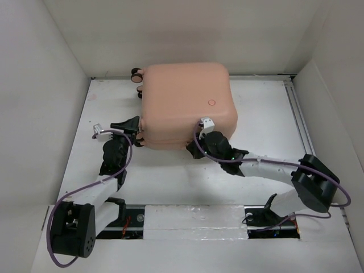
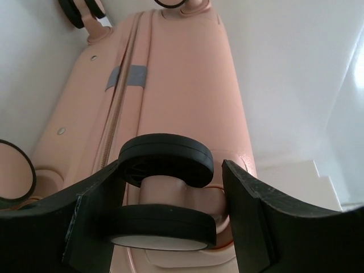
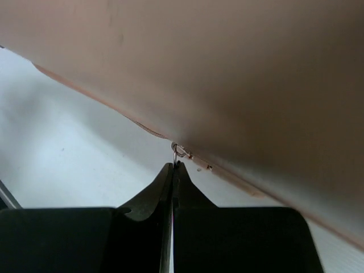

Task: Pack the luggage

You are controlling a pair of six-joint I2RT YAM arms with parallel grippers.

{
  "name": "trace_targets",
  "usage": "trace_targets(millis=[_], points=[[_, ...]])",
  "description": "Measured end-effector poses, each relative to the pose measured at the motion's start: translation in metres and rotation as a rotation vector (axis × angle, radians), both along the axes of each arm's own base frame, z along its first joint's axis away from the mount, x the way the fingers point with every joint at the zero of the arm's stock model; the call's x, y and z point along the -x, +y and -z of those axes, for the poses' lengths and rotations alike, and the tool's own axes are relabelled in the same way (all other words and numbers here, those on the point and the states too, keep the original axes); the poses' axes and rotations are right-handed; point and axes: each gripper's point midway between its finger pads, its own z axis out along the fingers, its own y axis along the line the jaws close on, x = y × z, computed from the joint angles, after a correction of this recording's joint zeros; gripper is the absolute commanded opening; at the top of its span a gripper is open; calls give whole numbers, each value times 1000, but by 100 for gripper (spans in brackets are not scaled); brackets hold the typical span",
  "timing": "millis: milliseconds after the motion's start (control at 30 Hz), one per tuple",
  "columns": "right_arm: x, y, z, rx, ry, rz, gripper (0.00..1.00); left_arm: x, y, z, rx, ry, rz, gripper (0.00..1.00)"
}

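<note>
Two arms worked at the near side of the luggage (image 1: 185, 102), which lay flat on its broad face, shell shut, toward the back of the table (image 1: 170, 182) in the top view. The left gripper (image 1: 132, 129) sat at the case's near-left corner and the right gripper (image 1: 193, 149) against the near edge, under the lid's overhang. I judged this a brace-and-pull arrangement: one arm to steady the shell, the other to run the closure.

From the left wrist, the left gripper (image 2: 170, 170) stood spread, its jaws either side of a black caster wheel (image 2: 165, 156). The left finger seemed to touch the wheel, as did the right, so the wheel was clamped. The zipper seam (image 2: 122, 96) ran up the side of the luggage (image 2: 187, 85), past a grey patch (image 2: 126, 77).

From the right wrist, the right gripper (image 3: 172, 170) was pressed closed, pinching a small metal zipper pull (image 3: 178, 151) at the lower edge of the luggage (image 3: 227, 74), well above the table (image 3: 74, 148). That hold suited drawing the zipper along the seam.

With the halves together, nothing of the inside showed. Whether anything was packed could not be told.
</note>
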Motion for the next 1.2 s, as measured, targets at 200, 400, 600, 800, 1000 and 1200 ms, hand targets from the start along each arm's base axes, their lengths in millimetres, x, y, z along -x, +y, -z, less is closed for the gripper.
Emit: trace_targets(millis=[200,400,600,800,1000,1200], points=[[0,12,-4,65,57,-106,0,4,-15,-3,3,-8,32,0],[11,51,1,-14,28,-195,0,17,-64,2,10,14,135,0],[13,-2,1,19,32,-120,0,30,-116,-2,-2,24,323,0],[-12,-7,14,15,4,-42,0,20,-144,-5,-11,25,303,0],[-20,-1,10,-54,-40,-7,0,13,-143,-8,7,24,228,0],[4,-35,7,19,-21,84,0,42,-175,-13,-53,16,372,0]])
